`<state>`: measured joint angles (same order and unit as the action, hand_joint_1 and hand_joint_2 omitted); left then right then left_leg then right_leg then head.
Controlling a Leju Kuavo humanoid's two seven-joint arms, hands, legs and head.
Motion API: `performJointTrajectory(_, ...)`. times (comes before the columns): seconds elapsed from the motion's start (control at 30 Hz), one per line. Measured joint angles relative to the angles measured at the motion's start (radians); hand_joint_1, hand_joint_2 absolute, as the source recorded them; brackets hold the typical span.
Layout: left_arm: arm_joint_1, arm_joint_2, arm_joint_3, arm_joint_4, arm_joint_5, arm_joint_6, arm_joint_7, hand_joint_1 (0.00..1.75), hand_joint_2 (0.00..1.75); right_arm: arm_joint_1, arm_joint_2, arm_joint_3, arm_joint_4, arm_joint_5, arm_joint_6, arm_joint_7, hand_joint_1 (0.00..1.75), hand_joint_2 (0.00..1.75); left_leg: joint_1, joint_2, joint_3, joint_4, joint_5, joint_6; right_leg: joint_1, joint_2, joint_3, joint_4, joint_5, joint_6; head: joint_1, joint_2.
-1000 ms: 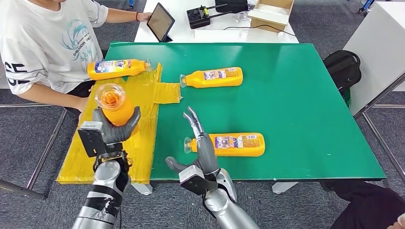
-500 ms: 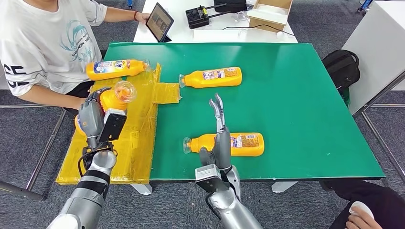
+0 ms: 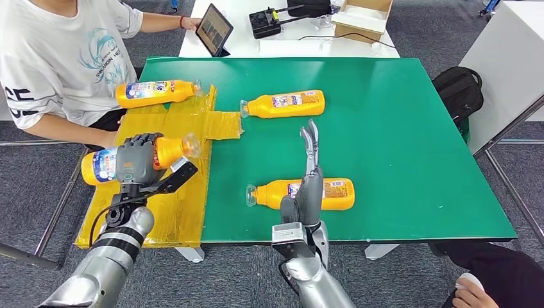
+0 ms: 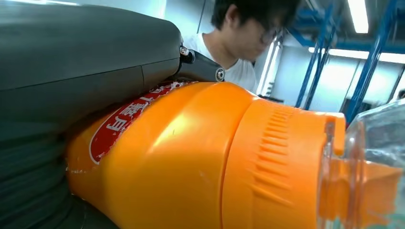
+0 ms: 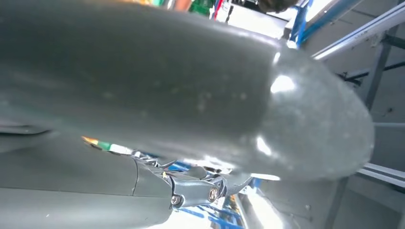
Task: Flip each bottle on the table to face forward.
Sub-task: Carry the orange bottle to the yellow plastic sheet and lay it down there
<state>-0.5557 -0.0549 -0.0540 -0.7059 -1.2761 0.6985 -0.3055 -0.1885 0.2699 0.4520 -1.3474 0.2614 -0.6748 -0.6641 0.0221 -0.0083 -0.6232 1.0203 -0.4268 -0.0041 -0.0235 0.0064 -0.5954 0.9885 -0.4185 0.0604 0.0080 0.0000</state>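
Note:
My left hand (image 3: 136, 162) grips an orange bottle (image 3: 168, 150) sideways over the yellow mat (image 3: 186, 202), its clear cap toward the table's middle. In the left wrist view the same bottle (image 4: 191, 157) lies against my hand (image 4: 71, 71), its red label showing. Three more orange bottles lie on their sides: one at the mat's far end (image 3: 154, 92), one on the green table (image 3: 398, 141) at the back middle (image 3: 285, 104), and one near the front edge (image 3: 335, 194). My right hand (image 3: 310, 176) is open, fingers pointing away from me, over that near bottle's middle. The right wrist view shows its grey thumb (image 5: 167, 86).
A person in a white shirt (image 3: 58, 58) sits at the table's left side, holding a tablet (image 3: 213, 29). Behind is a white table (image 3: 256, 46) with a black device and a cardboard box (image 3: 364, 16). A black backpack (image 3: 459, 90) lies on the floor at the right.
My left hand has turned its bottle from upright, cap toward the camera, to lying sideways. My right hand has shifted right and now stands over the near bottle's middle.

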Motion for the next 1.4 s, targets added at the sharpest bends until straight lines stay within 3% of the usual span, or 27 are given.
performJointTrajectory(0.13,-0.018,0.023,0.007,0.093,-0.061,-0.004,0.034,1.75,1.75,0.002,0.000,-0.007,-0.013,0.080,-0.017,0.000,0.00,0.00,0.000,0.000,0.000,0.000,0.000,0.000,0.000,0.000,0.000,0.000,0.000,0.000,0.000,0.000)
performJointTrajectory(0.43,-0.047,0.048,0.022,0.218,-0.095,-0.032,0.064,1.75,1.75,0.002,0.000,-0.008,-0.013,0.049,-0.020,0.000,0.00,0.00,0.000,0.000,-0.001,0.000,0.000,0.000,0.000,0.000,0.000,0.000,0.000,0.000,0.000,0.000)
performJointTrajectory(0.73,-0.061,0.060,0.010,0.267,-0.123,-0.141,0.073,1.75,1.75,0.002,-0.001,-0.008,-0.003,-0.001,-0.009,0.000,0.00,0.00,0.000,-0.001,-0.001,0.000,0.000,0.000,0.000,0.000,0.001,0.000,0.000,0.000,0.000,0.000)
performJointTrajectory(0.87,-0.073,0.065,0.010,0.277,-0.096,-0.226,0.056,0.06,1.75,0.002,-0.001,-0.008,0.005,-0.004,0.006,0.000,0.00,0.00,0.000,-0.001,0.000,0.000,0.000,0.000,0.000,-0.001,0.002,0.000,0.000,0.000,0.000,0.000)
performJointTrajectory(1.0,-0.084,0.070,0.008,0.285,-0.106,-0.274,0.064,0.00,0.00,0.002,0.000,-0.008,0.014,-0.006,0.025,0.000,0.00,0.00,0.000,-0.001,0.002,0.000,0.000,0.000,0.000,-0.001,0.004,0.000,0.000,0.000,0.000,0.000)
performJointTrajectory(1.4,-0.096,0.076,0.016,0.298,-0.040,-0.364,0.039,0.00,0.00,0.002,0.000,-0.008,0.042,-0.007,0.043,0.000,0.00,0.00,0.000,-0.004,0.006,0.000,0.000,0.000,0.000,-0.003,0.008,0.000,0.000,0.000,0.000,0.000)
